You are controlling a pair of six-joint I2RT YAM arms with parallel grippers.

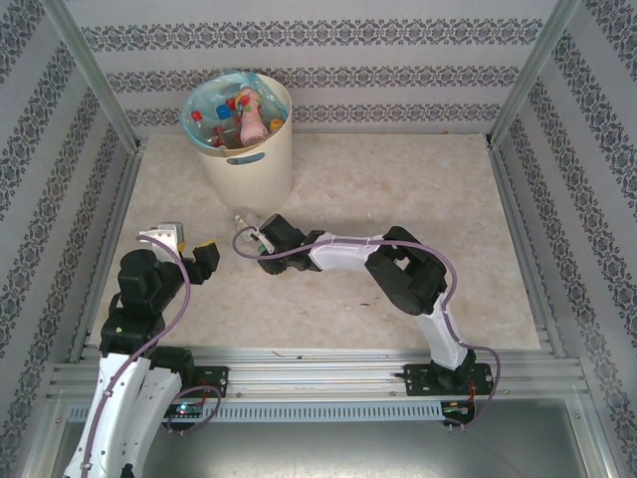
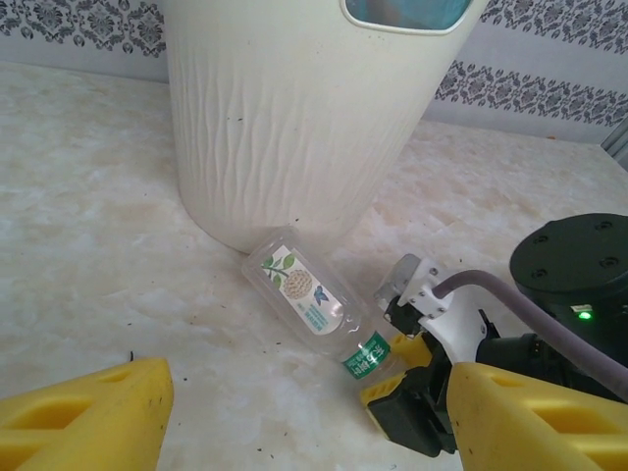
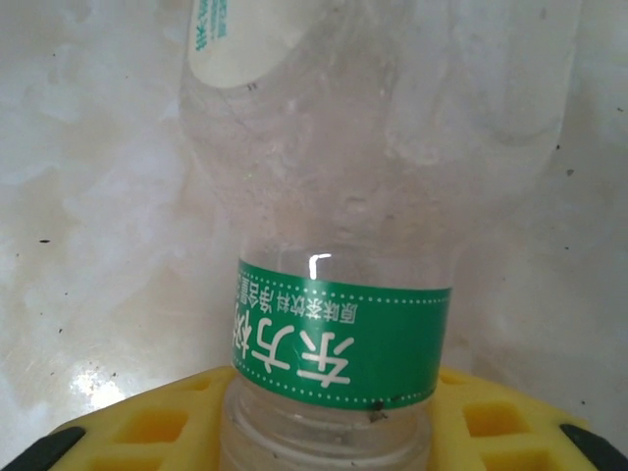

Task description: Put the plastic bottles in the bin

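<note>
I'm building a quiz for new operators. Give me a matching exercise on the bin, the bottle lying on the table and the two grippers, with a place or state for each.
Things:
1. bin
2. clear bottle
3. left gripper
4. right gripper

Places or states:
A. lying on its side by the bin's foot
B. open, holding nothing
C. upright, with bottles inside
D. at the clear bottle's neck end

Pairs: 1-C, 2-A, 3-B, 4-D
</note>
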